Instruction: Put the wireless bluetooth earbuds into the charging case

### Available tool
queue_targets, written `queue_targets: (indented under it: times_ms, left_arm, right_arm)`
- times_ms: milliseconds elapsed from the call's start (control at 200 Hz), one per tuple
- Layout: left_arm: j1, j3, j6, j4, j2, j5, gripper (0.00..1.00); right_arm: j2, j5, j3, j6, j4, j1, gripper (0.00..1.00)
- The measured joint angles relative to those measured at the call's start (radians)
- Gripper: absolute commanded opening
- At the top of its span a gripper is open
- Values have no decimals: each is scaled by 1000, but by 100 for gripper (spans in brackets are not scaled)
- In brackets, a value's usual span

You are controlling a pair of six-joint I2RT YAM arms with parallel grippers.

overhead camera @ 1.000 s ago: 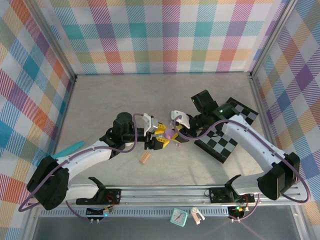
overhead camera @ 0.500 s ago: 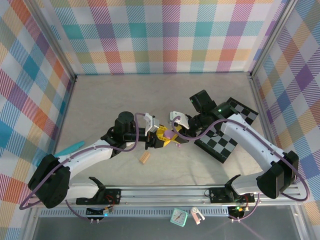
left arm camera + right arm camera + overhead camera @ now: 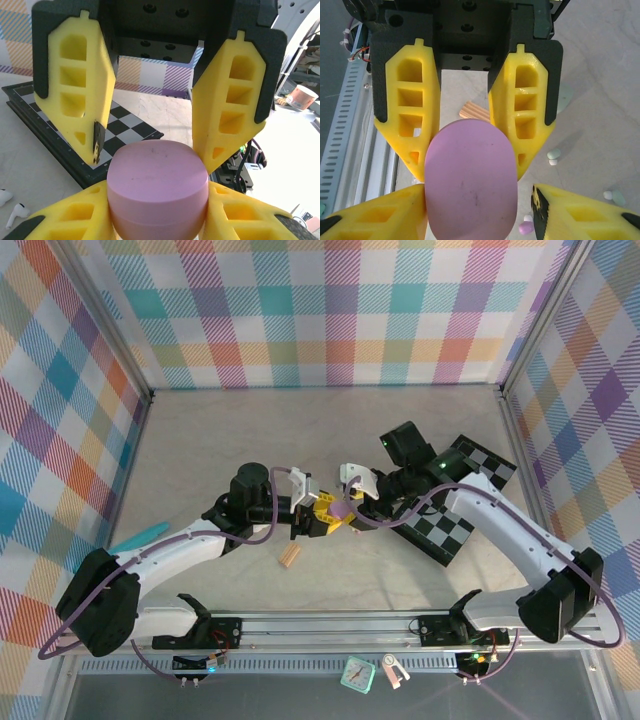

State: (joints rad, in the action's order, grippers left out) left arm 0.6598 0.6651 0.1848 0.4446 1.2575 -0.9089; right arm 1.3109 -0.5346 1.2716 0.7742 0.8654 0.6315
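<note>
The charging case [image 3: 340, 510] is hanging between both grippers, the left gripper [image 3: 152, 155] pinching it, the right gripper [image 3: 470, 167] flanking it, hold unclear, earbuds [image 3: 552, 155] lying below it.

Mid-table, the left gripper [image 3: 326, 517] and right gripper [image 3: 345, 506] meet nose to nose, a small purple pebble-shaped case [image 3: 339, 510] between them. There's a tan ridged block [image 3: 290, 555] near them, and a black-and-white checkerboard [image 3: 455, 520] under the right arm [image 3: 500, 515].

Overhead camera looks down; both wrist cameras closely share the purple case [image 3: 157, 190]
</note>
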Motion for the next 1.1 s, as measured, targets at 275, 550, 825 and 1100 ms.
queue_targets:
  times_ms: [275,550,825,1100]
  left_arm:
    - [0,0,29,-28,-2,1,26]
    - [0,0,40,-41,-2,8,26]
    - [0,0,42,-72,-2,2,26]
    - [2,0,29,-25,-2,-5,26]
  right_arm:
    - [-43,23,-8,-16,-24,-16,57]
    - [-66,60,-27,-58,-69,-18,61]
    - [-89,123,-40,-92,-153,-44,62]
    - [-89,87,-55,-89,-174,-44,61]
